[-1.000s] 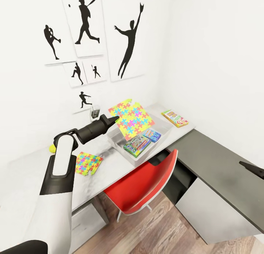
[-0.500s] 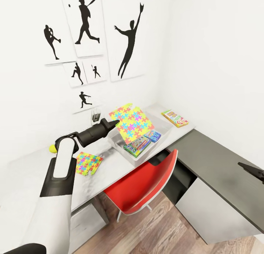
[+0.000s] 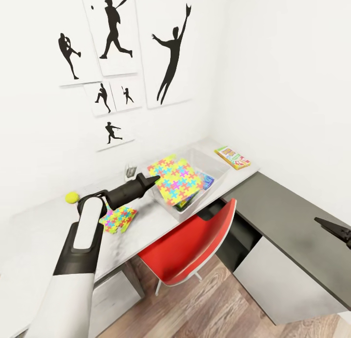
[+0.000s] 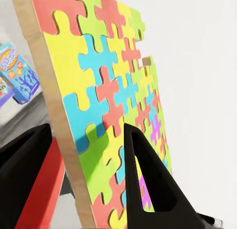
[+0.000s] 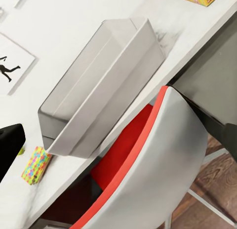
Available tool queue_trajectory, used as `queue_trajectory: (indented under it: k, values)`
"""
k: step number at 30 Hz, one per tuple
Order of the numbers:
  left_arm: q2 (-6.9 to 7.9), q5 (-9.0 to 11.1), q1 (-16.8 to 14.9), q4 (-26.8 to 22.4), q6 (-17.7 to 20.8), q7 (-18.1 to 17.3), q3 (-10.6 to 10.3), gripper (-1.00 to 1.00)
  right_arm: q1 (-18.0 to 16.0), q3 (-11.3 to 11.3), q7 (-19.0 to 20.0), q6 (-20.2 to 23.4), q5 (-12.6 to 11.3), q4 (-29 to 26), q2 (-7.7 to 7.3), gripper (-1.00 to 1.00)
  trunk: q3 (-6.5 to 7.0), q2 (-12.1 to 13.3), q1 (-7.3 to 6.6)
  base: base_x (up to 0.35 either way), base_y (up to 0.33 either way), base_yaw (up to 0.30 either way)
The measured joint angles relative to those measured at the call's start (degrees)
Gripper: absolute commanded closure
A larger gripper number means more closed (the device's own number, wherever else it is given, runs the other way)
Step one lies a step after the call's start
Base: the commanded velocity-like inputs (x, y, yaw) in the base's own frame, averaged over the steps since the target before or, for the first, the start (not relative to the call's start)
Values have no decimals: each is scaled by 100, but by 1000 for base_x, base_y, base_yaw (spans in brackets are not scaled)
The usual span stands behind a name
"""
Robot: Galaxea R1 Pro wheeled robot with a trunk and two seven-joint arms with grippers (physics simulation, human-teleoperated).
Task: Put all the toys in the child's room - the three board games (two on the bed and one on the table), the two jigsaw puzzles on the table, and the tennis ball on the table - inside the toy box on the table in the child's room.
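Left claw [image 3: 155, 179] clamped on jigsaw puzzle [image 3: 176, 178] edge, sheet tilted over toy box [image 3: 214, 164], right claw [image 3: 341, 229] state unclear

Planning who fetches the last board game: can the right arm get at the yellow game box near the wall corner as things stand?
Probably yes. The right gripper hangs over the dark desk section, and the yellow game box lies uncovered on the pale top with nothing between them, though it looks like a long stretch.

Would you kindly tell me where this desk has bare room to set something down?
Free: the dark grey section, and the pale top nearer than the tennis ball. Crowded: the toy box, with the held jigsaw puzzle above it.
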Motion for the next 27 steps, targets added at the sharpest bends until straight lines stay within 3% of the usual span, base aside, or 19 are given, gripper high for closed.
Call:
queue_trajectory:
  k: [2, 13, 27]
  values:
    - [1, -26, 149, 66, -1, 1, -7, 100, 0, 0, 8, 0, -1, 0, 1, -100, -1, 0, 0, 0, 0, 0]
    - [-4, 22, 173, 406, -1, -3, -26, 100, 1, 6, 35, 5, -3, -1, 6, -100, 0, 0, 0, 0, 0, 0]
    - [-5, 31, 176, 194, -2, -4, -17, 100, 1, 8, 39, 6, -3, -1, 6, -100, 0, 0, 0, 0, 0, 0]
